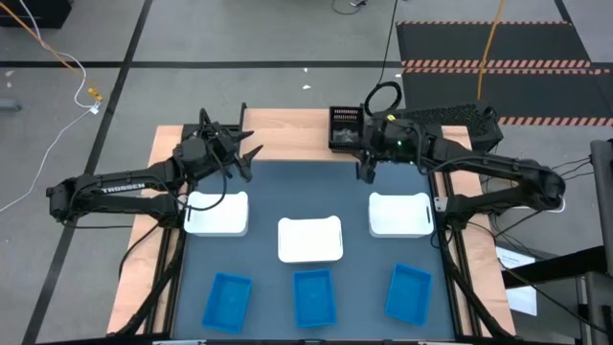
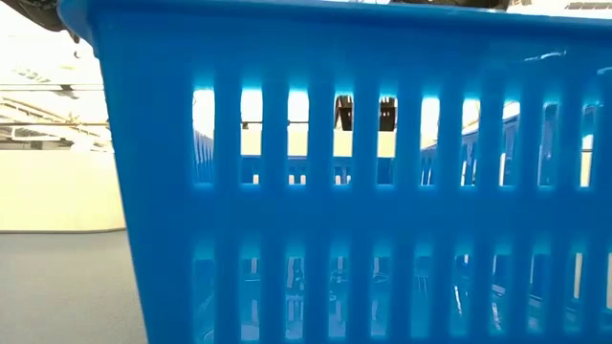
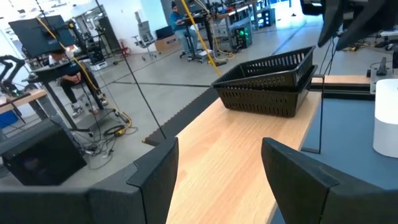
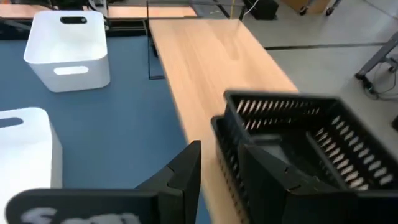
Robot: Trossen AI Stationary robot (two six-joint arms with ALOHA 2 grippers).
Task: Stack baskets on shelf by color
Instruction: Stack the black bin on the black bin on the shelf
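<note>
Black slotted baskets sit nested in one stack (image 1: 345,129) on the light-wood shelf (image 1: 287,129), right of its middle. My right gripper (image 4: 221,149) is open beside the stack (image 4: 311,143), at its near-right corner; one finger shows in front of its rim. My left gripper (image 3: 217,155) is open over the shelf's left part (image 3: 249,124), pointing along the board at the stack (image 3: 270,84). Three white baskets (image 1: 216,213) (image 1: 309,240) (image 1: 399,214) stand in a row on the blue tabletop. Three blue ones (image 1: 227,300) (image 1: 314,297) (image 1: 408,292) stand along its near edge.
One blue basket (image 2: 363,191) fills the low view. The shelf board is bare left of the black stack (image 4: 211,50). Thin black shelf legs stand at the board's near edge. Beyond the table are cables, desks and people in the room.
</note>
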